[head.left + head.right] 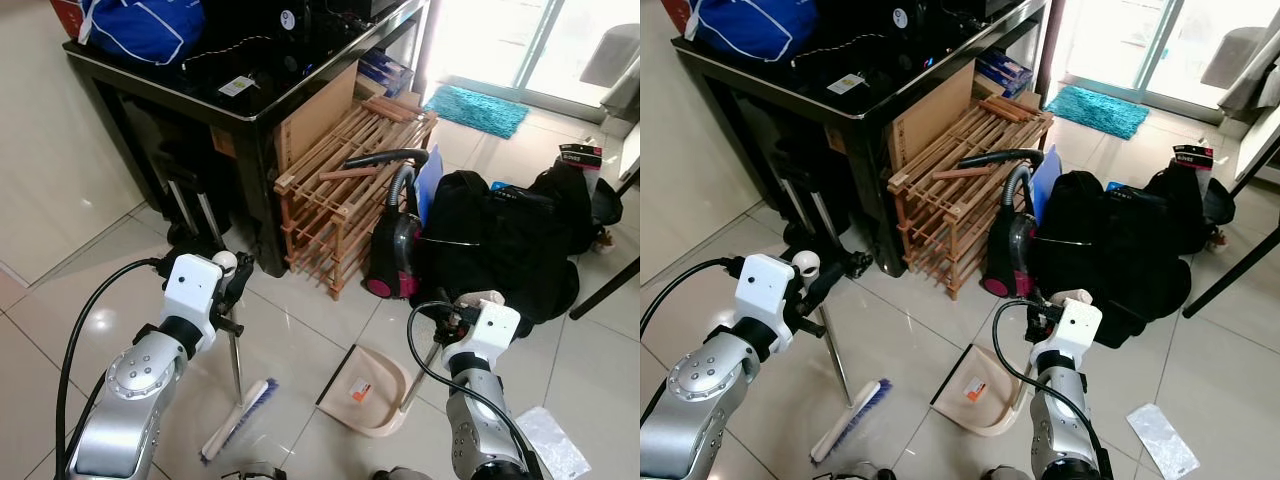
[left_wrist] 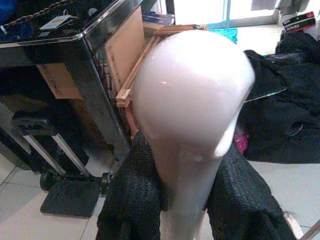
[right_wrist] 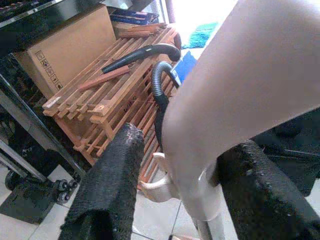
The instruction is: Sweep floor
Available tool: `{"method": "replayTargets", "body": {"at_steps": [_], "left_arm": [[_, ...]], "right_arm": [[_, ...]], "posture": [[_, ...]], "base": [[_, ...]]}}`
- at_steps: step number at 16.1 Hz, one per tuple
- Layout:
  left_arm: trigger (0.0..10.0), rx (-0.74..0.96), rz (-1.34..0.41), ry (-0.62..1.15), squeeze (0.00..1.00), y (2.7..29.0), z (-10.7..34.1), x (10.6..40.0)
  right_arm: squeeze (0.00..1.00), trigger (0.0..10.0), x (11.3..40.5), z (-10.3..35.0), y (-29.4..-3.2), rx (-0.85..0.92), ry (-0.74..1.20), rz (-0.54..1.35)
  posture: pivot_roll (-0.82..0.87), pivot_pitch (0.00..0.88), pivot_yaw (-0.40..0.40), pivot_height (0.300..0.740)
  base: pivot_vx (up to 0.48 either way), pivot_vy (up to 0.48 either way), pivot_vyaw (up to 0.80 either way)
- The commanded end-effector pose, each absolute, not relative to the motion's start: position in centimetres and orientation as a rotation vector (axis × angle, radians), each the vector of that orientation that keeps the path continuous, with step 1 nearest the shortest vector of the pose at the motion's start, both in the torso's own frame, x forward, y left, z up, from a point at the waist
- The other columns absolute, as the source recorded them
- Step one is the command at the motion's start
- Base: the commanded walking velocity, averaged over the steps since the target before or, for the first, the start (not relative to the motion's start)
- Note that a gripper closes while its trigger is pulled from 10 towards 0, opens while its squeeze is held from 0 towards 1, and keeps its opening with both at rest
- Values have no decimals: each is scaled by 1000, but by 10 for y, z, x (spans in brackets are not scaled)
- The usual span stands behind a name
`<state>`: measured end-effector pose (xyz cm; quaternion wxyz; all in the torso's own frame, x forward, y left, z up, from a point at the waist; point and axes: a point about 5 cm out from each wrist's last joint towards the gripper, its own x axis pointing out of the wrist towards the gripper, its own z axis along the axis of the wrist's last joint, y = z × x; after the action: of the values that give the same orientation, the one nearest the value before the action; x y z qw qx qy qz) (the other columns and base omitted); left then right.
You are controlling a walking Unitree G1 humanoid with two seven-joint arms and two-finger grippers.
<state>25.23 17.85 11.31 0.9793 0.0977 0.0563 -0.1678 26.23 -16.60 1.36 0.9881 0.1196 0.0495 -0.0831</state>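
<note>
A broom stands on the tiled floor, its white and purple brush head (image 1: 238, 418) down and its thin metal pole (image 1: 236, 362) nearly upright. My left gripper (image 1: 234, 276) is shut on the pole just under its white knob (image 2: 192, 100), with a black finger (image 2: 132, 202) on each side. A beige dustpan (image 1: 365, 392) lies flat on the tiles to the brush's right. Its long handle (image 1: 424, 372) rises to a beige grip (image 3: 240, 95), and my right gripper (image 1: 462, 312) is shut on that grip, fingers (image 3: 107, 190) around it.
A black table (image 1: 205, 100) carrying a blue bag (image 1: 140, 25) stands ahead on the left, a luggage cart (image 1: 190, 215) under it. A wooden rack (image 1: 335, 195), a vacuum cleaner (image 1: 395, 250) and black bags (image 1: 510, 245) crowd the middle. A plastic wrapper (image 1: 555, 440) lies at right.
</note>
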Motion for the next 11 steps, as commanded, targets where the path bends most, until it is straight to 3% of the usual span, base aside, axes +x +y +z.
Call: {"method": "replayTargets", "body": {"at_steps": [1,11], "left_arm": [[10000,213,-337,94,0,181,117,254],[10000,220,-344,89,0,180,117,253]], "right_arm": [[0,0,265,16,-165,240,90,-169],[0,0,269,16,-171,194,96,-122]], "posture": [[81,76,51,740],[81,71,48,740]], "base": [[0,0,0],[0,0,0]]}}
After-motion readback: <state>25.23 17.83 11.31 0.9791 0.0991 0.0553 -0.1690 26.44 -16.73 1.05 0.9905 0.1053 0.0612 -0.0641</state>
